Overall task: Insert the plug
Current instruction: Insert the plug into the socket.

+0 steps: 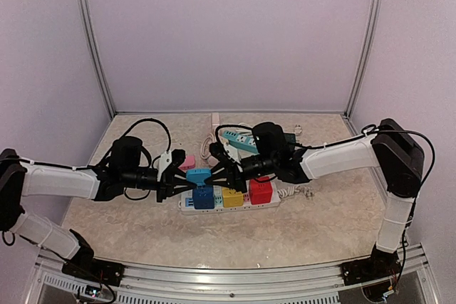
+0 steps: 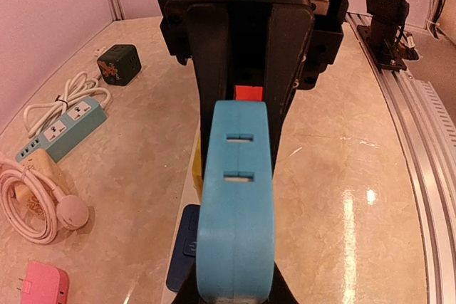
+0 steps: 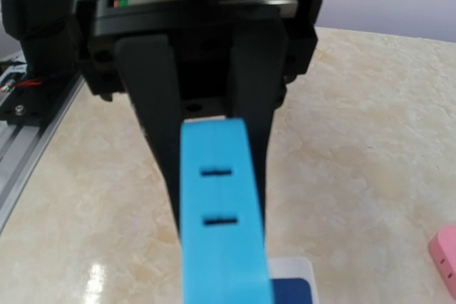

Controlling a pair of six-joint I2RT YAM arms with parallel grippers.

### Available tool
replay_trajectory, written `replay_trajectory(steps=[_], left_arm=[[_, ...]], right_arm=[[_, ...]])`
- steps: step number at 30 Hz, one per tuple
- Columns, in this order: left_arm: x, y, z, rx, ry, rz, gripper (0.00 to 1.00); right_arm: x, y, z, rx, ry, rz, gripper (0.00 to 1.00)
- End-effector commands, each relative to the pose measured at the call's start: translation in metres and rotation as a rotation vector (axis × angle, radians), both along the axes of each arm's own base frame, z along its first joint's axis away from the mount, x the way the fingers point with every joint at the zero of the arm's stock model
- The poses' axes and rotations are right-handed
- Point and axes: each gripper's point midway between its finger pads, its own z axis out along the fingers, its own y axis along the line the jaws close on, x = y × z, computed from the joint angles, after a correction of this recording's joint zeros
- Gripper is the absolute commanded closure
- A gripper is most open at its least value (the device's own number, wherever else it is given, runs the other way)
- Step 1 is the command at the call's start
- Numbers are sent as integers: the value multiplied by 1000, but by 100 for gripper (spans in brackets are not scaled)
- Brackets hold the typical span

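The left gripper and the right gripper meet nose to nose, each with its jaws drawn together on opposite ends of the blue plug; both wrist views show the other arm's fingers flanking the far end, so it looks clamped from both sides at once. The plug hangs off the table, just above the left end of the white power strip, over the dark blue cube, with the yellow cube and red cube seated further along. Its slotted face is turned up to the cameras; the prongs are hidden. It is probably light, stiff moulded plastic with smooth, slightly slippery sides, so the flat opposite flanks are the place to pinch, well clear of the prong side. Seating it likely needs a firm, straight push, and the strip may skate on the glossy tabletop. A pink adapter and a teal strip lie apart, behind
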Motion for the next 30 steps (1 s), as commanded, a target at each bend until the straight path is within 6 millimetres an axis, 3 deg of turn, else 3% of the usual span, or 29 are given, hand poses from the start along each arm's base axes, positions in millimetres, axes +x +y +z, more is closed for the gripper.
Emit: replay_trajectory(steps=[1, 11, 30], left_arm=[[5, -3, 3, -7, -48, -13, 100], [18, -7, -15, 20, -54, 1, 100], [17, -10, -23, 28, -30, -21, 100]], right_arm=[[13, -4, -13, -76, 16, -64, 100], [22, -1, -33, -124, 6, -80, 100], [20, -2, -35, -131, 6, -78, 100]])
